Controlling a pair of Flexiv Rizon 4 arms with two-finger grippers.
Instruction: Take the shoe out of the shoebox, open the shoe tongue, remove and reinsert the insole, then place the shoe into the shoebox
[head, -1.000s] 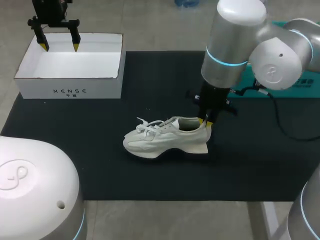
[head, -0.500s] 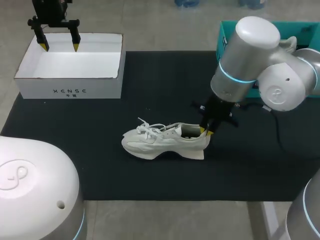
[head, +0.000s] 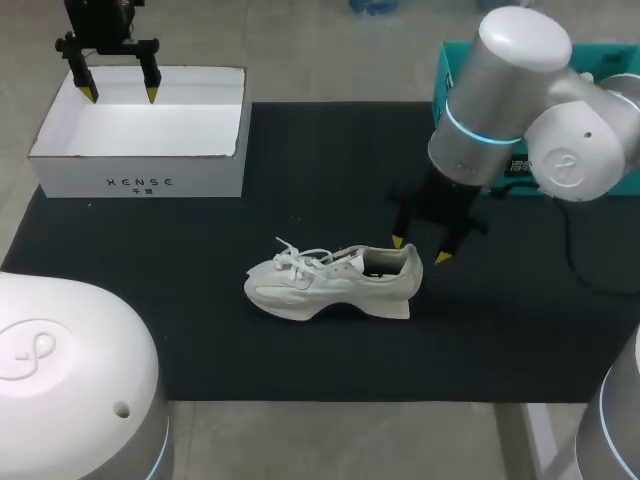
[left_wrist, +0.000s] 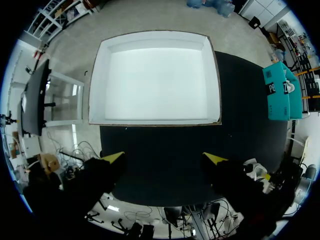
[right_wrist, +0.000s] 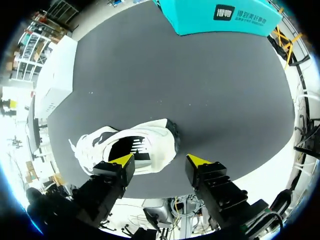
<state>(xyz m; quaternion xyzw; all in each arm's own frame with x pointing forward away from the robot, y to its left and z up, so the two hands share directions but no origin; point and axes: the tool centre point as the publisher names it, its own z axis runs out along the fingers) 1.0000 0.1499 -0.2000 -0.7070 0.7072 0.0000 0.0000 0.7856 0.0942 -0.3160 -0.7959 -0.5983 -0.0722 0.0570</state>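
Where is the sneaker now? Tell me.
In the head view the white sneaker stands mid-table on the black mat, outside the shoebox, its heel beside the open right gripper.

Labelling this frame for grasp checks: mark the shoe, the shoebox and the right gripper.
shoe (head: 300, 288): head view, on its side near the toe.
shoebox (head: 70, 180): head view, on its front wall.
right gripper (head: 420, 250): head view, midway between its fingers' tips.
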